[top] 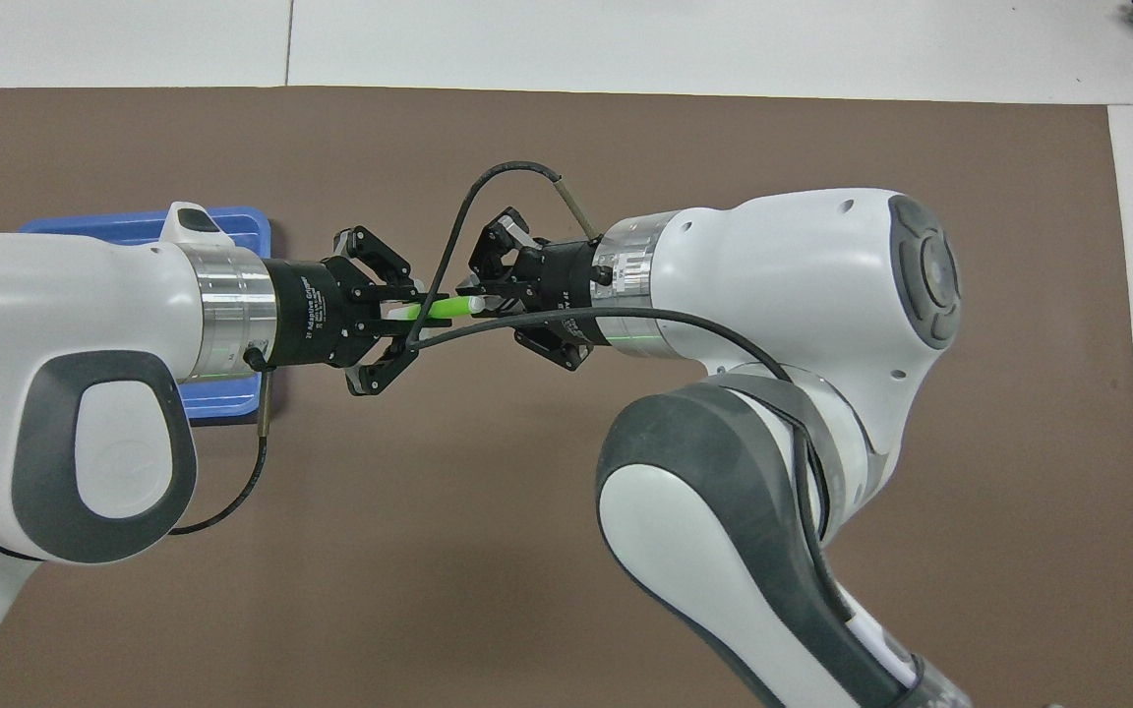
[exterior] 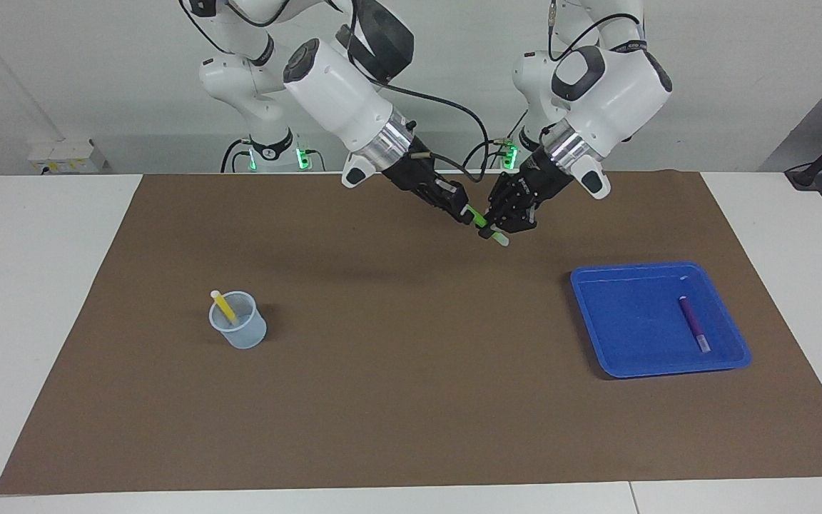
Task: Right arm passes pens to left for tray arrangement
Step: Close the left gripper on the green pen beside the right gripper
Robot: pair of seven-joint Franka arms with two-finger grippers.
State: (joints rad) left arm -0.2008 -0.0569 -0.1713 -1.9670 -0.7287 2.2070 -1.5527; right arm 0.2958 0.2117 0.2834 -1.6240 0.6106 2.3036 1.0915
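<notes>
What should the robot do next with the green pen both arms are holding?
Probably the right end effector should open and let go. Both end effectors are shut on the green pen in mid-air over the brown mat, so the left end effector already has it and can then carry it to the blue tray, where the purple pen lies.
</notes>
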